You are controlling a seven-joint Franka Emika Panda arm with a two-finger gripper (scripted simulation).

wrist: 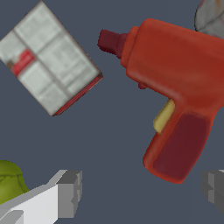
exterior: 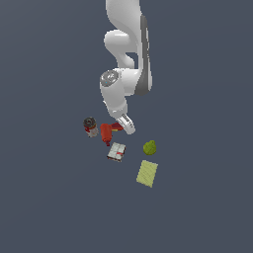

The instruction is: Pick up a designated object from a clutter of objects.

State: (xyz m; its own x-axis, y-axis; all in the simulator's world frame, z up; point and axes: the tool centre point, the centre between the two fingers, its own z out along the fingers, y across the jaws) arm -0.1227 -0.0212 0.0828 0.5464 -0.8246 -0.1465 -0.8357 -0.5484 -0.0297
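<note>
My gripper point(wrist: 142, 192) is spread wide, nothing between the fingers point(wrist: 70, 192); it hangs low over the clutter w/ the red drill point(wrist: 175, 96) under it but not touched. In the wrist view the drill's dark-red handle reaches toward the gap between my fingers, yellowish mark on the grip, fat barrel ending in a dark tip.

Exterior view: drill point(exterior: 107, 131) lies on the grey bench point(exterior: 49, 197) mid-clutter, partly hidden by my wrist. Dark-topped can point(exterior: 90, 126) w/ red label stands just beside it on the exterior view's left. Grey-white box point(exterior: 117, 151) w/ red edge sits near the drill, toward the viewer, apart from it; wrist view shows a clear gap btw. box point(wrist: 46, 61) and drill tip. Green pear point(exterior: 150, 147) is to the box's right, flat yellow-green rectangle point(exterior: 147, 173) just beyond the pear, nearer the viewer. Pear point(wrist: 11, 179) also shows next to one finger in the wrist view.
</note>
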